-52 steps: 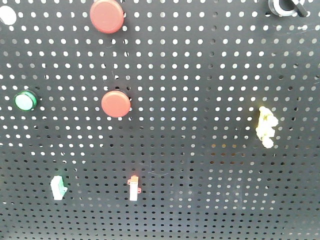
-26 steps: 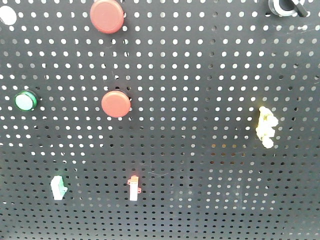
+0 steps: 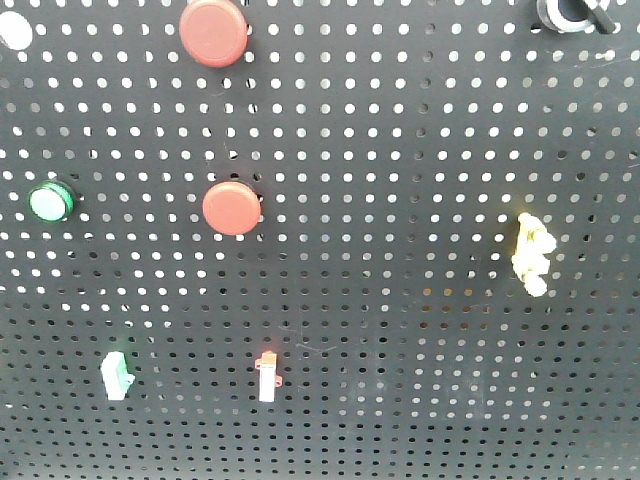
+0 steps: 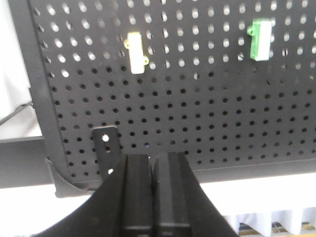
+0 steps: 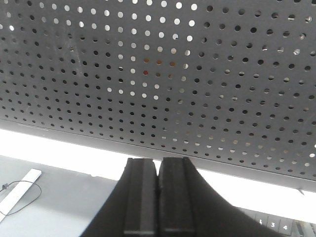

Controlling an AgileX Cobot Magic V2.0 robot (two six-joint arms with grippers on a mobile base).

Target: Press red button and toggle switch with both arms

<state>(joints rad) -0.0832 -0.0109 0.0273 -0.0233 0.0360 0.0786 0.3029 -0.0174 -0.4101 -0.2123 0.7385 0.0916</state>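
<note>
Two round, smooth red buttons (image 3: 232, 208) are sitting on the matte black perforated board (image 3: 400, 150); left hand (image 4: 153, 170) and right hand (image 5: 158, 173) are staying clenched, empty.

Backlight is coming through the pegboard (image 3: 400, 200) holes in all three views, so the holes are glowing white against the dark panel. Front view is staying fairly sharp, but the yellow part (image 3: 530, 253) is blowing out. Both wrist views are looking softer; the closed left gripper (image 4: 153, 168) and right gripper (image 5: 158, 170) are showing as near-black, blurry silhouettes. White strips below the board are overexposing.
</note>
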